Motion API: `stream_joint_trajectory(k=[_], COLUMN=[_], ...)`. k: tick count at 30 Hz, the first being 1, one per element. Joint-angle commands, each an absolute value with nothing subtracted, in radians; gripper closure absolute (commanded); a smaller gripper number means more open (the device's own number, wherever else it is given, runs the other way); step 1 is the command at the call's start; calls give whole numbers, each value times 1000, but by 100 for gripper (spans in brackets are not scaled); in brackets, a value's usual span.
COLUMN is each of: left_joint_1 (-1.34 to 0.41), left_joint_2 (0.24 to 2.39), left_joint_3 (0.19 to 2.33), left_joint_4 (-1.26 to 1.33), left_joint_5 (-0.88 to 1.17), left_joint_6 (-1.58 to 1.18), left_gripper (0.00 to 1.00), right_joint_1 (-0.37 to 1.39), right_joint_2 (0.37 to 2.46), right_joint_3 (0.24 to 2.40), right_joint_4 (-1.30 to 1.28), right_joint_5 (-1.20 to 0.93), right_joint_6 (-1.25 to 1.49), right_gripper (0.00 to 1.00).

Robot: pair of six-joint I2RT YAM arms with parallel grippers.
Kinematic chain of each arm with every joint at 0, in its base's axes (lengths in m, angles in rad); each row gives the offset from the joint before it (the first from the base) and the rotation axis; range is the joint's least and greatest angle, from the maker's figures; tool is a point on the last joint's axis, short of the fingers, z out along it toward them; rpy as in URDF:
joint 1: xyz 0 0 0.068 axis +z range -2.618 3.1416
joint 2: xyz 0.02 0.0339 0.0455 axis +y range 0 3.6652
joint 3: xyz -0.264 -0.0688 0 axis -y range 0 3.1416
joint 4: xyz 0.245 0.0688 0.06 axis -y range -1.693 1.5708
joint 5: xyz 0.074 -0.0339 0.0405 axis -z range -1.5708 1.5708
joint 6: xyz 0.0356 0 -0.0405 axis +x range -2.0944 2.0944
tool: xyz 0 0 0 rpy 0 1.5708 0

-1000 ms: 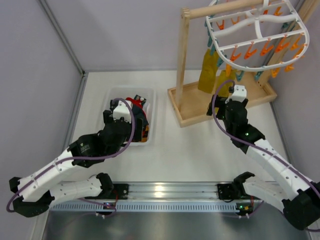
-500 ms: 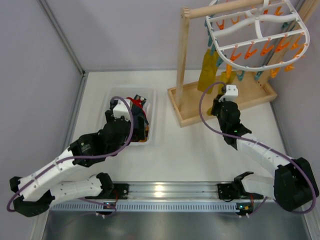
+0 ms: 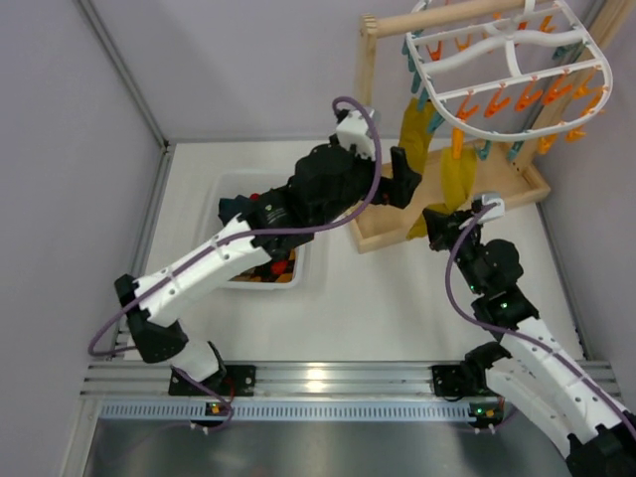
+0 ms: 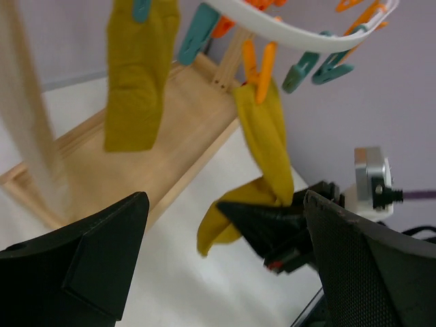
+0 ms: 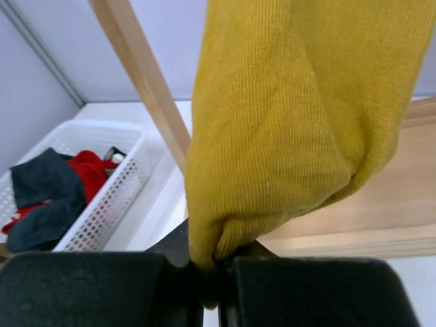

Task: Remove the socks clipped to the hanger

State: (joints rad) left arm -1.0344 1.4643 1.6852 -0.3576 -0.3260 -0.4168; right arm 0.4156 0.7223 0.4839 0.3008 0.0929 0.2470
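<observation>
Left gripper (image 3: 401,179) jaws are spread wide. The gap ahead is filled by the clamped mustard sock (image 4: 267,153) with the right gripper (image 3: 435,221) pinched on its lower end, so no clean pass there. Stand post (image 3: 364,94) is close on the left, and the second mustard sock (image 4: 136,75) hangs between them. Hanger (image 3: 497,70) rim and clothespins (image 3: 497,102) cap the top. Tray base (image 3: 370,234) blocks low. Left arm (image 3: 219,253) crosses over the basket (image 5: 102,204). Free room: bare table (image 3: 388,298) between the arms, near side.
</observation>
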Motion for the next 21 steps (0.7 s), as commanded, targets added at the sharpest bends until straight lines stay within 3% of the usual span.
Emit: stream_joint_trajectory(k=[1, 11, 21], left_joint_1=[-1022, -948, -946], left_joint_2=[1613, 1897, 2057], left_joint_3=[1883, 2132, 2313], left_joint_4=[-258, -224, -121], left_joint_5=[-157, 101, 229], left_joint_6=[-400, -537, -598], left_gripper=[1, 1, 2], right_joint_1=[402, 400, 400], right_joint_2=[609, 422, 399], right_joint_3=[471, 494, 489], right_joint_4=[203, -75, -106], right_joint_5=[5, -8, -46], right_joint_6=[314, 324, 331], right_gripper=[100, 100, 100])
